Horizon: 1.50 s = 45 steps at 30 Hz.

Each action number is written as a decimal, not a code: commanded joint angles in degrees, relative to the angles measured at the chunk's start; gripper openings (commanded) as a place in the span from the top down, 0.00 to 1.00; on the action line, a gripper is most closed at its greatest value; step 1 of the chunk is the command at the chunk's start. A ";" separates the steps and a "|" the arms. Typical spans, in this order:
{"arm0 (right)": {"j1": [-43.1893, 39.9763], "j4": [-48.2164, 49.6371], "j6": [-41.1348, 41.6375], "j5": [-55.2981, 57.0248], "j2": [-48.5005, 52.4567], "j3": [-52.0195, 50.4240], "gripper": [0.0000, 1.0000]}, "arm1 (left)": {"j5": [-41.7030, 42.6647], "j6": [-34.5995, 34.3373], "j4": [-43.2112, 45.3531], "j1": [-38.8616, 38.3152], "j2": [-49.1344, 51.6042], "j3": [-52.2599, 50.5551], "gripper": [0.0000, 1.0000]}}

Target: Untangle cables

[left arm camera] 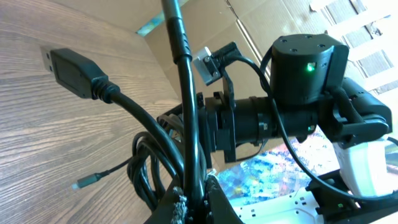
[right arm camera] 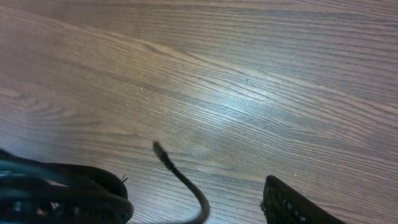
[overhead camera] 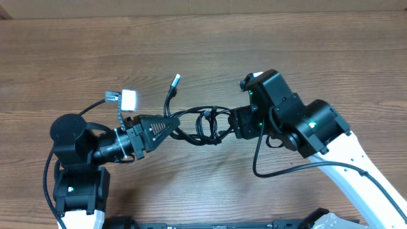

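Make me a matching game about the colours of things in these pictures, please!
Things:
1. tangled cables
2. boxy wrist camera
3. table
4. right arm's light

Colours:
A. brown
B. green
C. black
D. white

Pairs: 1-C, 2-D, 3-A, 4-B
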 commanded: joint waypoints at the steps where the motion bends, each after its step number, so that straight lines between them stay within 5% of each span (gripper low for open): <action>1: -7.78 -3.41 1.31 16.72 0.76 -1.92 0.31 | 3.50 0.63 2.45 4.90 -1.75 6.08 0.96; 18: -22.95 -2.29 5.57 16.50 0.76 -1.92 0.29 | 9.88 -1.36 2.45 13.99 -1.75 11.02 0.96; 24: -23.63 -1.25 2.08 8.66 0.76 -1.92 0.29 | 9.94 -1.51 2.43 14.23 -1.73 11.02 0.96; 30: -23.47 -1.27 2.14 8.52 0.76 -1.92 0.21 | 11.04 -1.51 2.40 14.23 -1.73 11.02 0.95; 36: -23.54 -1.66 11.47 8.61 0.90 -2.03 0.10 | 12.90 -1.25 1.97 14.21 -1.73 10.99 0.82; 41: -23.54 -1.62 18.56 8.55 1.77 -2.14 0.05 | 13.22 4.48 -1.62 14.19 -1.73 10.97 0.78; 45: -23.52 -1.55 19.04 8.50 3.04 -2.80 0.04 | 8.15 14.01 -14.01 14.14 -1.73 10.97 0.79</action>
